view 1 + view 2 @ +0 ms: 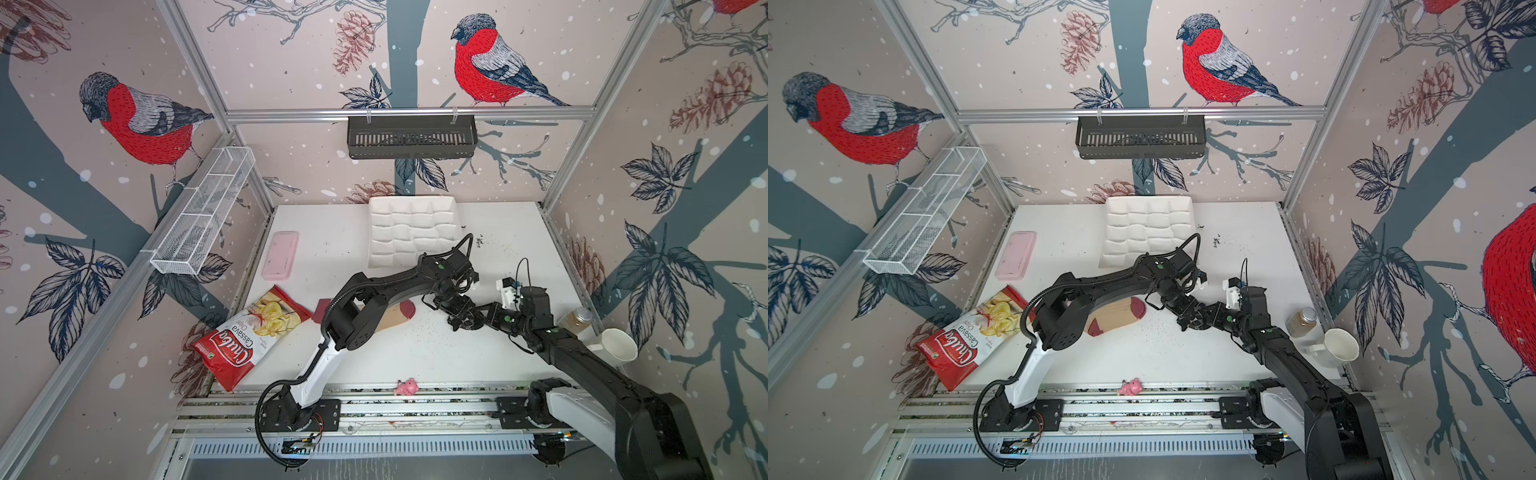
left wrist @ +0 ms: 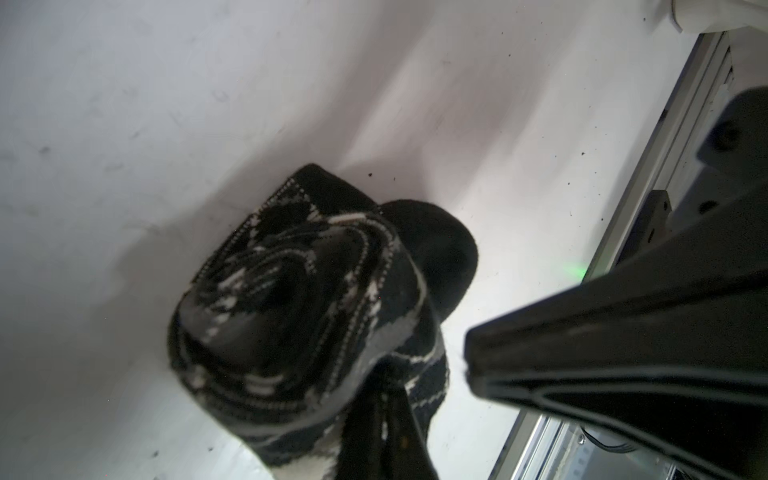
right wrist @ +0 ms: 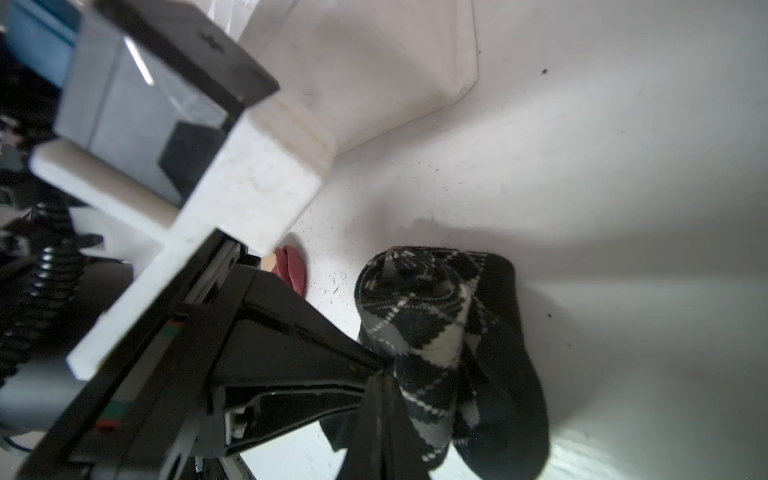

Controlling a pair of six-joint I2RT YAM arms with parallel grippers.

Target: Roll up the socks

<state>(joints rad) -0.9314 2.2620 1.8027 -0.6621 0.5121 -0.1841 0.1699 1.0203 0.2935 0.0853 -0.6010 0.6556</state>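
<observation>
The black-grey-white argyle sock (image 2: 291,311) lies rolled up tight on the white table, its black toe (image 2: 436,257) sticking out beside the roll. My left gripper (image 2: 386,415) is shut on the roll's outer edge. In the right wrist view the same sock (image 3: 436,332) sits just beyond my right gripper (image 3: 386,415), whose jaws are closed on nothing, just clear of the roll's edge, tip to tip with the left gripper (image 3: 374,361). In both top views the grippers meet right of centre (image 1: 457,322) (image 1: 1185,322) and hide this sock. The tan sock (image 1: 399,313) (image 1: 1121,316) lies flat, partly under the left arm.
A red-and-white chips bag (image 1: 249,336) lies front left and a pink case (image 1: 280,254) behind it. A white quilted tray (image 1: 411,230) sits at the back. A jar (image 1: 577,318) and a white mug (image 1: 619,345) stand at the right edge. A pink toy (image 1: 406,387) rests on the front rail.
</observation>
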